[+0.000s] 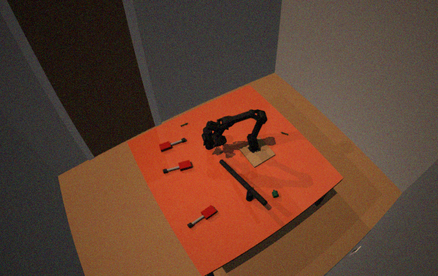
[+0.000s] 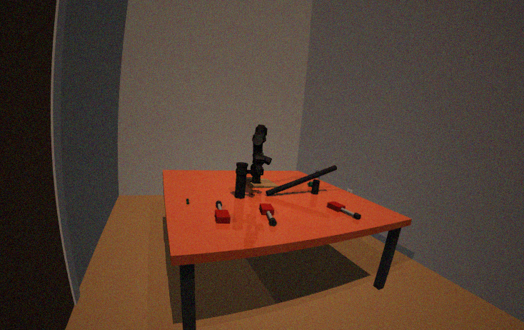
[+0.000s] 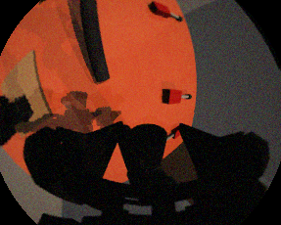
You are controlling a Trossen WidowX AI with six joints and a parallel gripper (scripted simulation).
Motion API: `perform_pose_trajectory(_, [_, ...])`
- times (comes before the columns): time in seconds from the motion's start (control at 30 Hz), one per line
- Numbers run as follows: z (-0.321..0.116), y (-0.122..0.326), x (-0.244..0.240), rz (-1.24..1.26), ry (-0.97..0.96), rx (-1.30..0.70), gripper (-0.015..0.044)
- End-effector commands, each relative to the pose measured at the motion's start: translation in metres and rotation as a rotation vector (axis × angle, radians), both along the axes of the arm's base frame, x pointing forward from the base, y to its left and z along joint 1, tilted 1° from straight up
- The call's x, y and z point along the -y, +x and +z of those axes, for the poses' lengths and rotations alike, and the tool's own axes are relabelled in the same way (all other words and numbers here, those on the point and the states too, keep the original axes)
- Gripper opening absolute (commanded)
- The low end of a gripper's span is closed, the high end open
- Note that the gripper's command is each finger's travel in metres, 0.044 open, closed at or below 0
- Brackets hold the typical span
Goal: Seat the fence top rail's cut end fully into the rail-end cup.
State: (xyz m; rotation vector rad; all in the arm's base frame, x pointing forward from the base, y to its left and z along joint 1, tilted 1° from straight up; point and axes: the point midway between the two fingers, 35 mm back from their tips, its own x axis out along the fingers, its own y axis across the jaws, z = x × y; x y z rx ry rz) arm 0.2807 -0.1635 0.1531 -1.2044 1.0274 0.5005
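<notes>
From where I stand, the sensible move is to bring the spread, empty jaws [image 1: 213, 142] down across the rail [image 1: 243, 183] near its low cut end, grip it square, then lift and slide it along its own line into the cup on the big post [image 2: 241, 180]. In the top view the rail lies on the surface at about 5 o'clock from the jaws, apart from them, its far end propped up through the loop cap [image 1: 249, 196].

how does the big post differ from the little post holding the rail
The big post is taller and thicker; the little post is short and slim. The rail rests across the little post, while its low end lies on the table short of the big post. Both are dark and stand upright.
</notes>
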Motion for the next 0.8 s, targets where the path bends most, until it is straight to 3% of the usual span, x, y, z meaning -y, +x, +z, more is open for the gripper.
perform_pose_trajectory(0.0, [-0.0067,0.0007,0.0008,-0.007,0.005,-0.010,0.0440])
perform_pose_trajectory(0.03, [-0.0067,0.0007,0.0008,-0.007,0.005,-0.010,0.0440])
perform_pose_trajectory(0.4, [-0.0067,0.0007,0.0008,-0.007,0.005,-0.010,0.0151])
perform_pose_trajectory(0.57, [-0.0067,0.0007,0.0008,-0.007,0.005,-0.010,0.0118])
perform_pose_trajectory(0.7, [-0.0067,-0.0011,0.0001,0.014,0.004,-0.010,0.0013])
perform_pose_trajectory(0.77, [-0.0068,-0.0025,-0.0005,0.030,0.004,-0.010,0.0000])
